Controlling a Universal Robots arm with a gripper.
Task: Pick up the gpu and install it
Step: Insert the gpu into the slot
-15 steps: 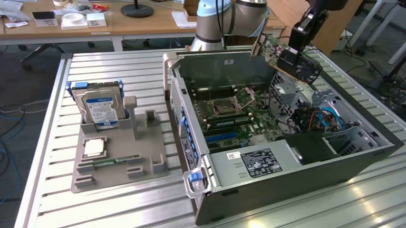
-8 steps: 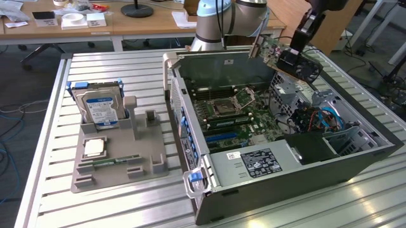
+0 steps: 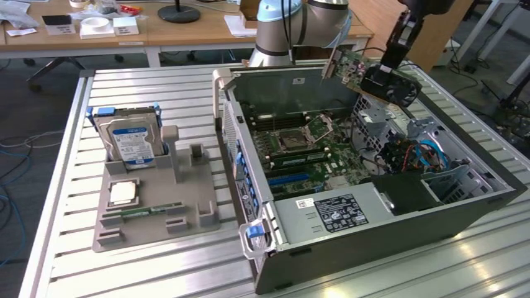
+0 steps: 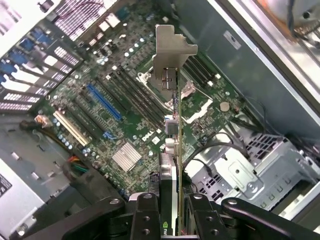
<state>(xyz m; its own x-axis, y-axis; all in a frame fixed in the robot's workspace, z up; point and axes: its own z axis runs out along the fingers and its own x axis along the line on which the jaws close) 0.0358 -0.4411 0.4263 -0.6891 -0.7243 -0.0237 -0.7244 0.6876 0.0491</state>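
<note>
Gripper (image 3: 379, 73) status: closed on the graphics card (image 3: 351, 64), with one finger (image 4: 145, 217) clamped against each face of the card.

Card location: upper right of the exterior view, held in the air over the far end of the open computer case (image 3: 389, 245). The card was tilted. Its green board sat toward the exterior view's left and its black fan housing (image 3: 399, 88) toward the exterior view's right. It was clear of the mainboard (image 3: 308, 152) and was not seated in any slot.

In the wrist view the card appeared edge-on, running from between the fingers out to its silvery metal bracket (image 4: 173, 50). Beyond it lay the mainboard with a blue slot (image 4: 104, 102), a small finned heat sink (image 4: 126, 156) and the processor socket (image 4: 192, 92).

The case lay on its side, open face up, across the right half of the exterior view. Its power supply (image 3: 331, 212) sat at lower centre.

A grey tray (image 3: 161, 233) rested on the slatted metal table (image 3: 124, 276) at the left of the exterior view, well apart from the gripper. It held the following:
- a hard drive (image 3: 129, 138) standing upright at its far end
- a silver processor chip (image 3: 123, 192) lying flat
- a green memory stick (image 3: 153, 212) standing on its long edge
</note>
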